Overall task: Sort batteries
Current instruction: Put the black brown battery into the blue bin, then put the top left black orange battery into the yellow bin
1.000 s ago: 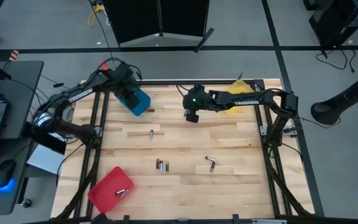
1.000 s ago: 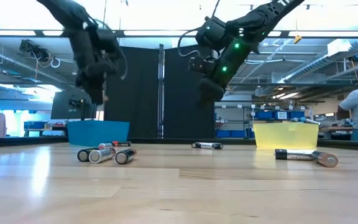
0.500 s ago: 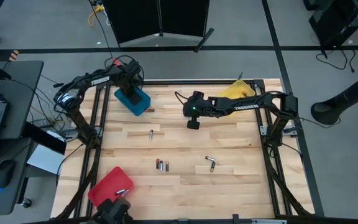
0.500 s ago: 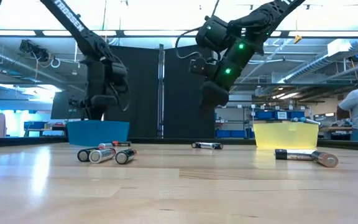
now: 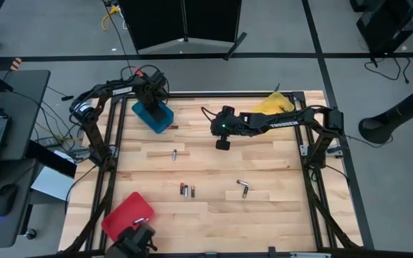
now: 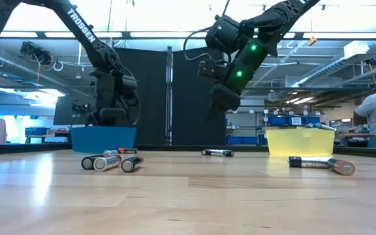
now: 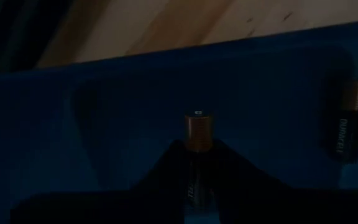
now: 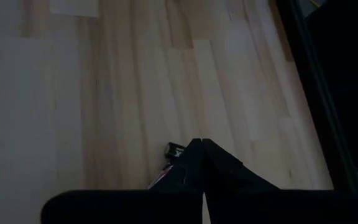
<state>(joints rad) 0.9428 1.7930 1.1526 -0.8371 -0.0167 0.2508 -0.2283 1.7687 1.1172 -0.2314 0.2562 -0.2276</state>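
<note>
Left gripper (image 7: 197, 163) down in the blue plastic tray (image 5: 154, 117) at the table's far left, clamping a copper-topped cylindrical battery (image 7: 197, 130)
Its long axis runs along the fingers, copper end forward. Right gripper (image 5: 222, 143) hangs pointing down over bare wooden table (image 5: 214, 172) mid-far, fingers pressed together; loose cells (image 5: 186, 190) lie flat nearer the front
</note>
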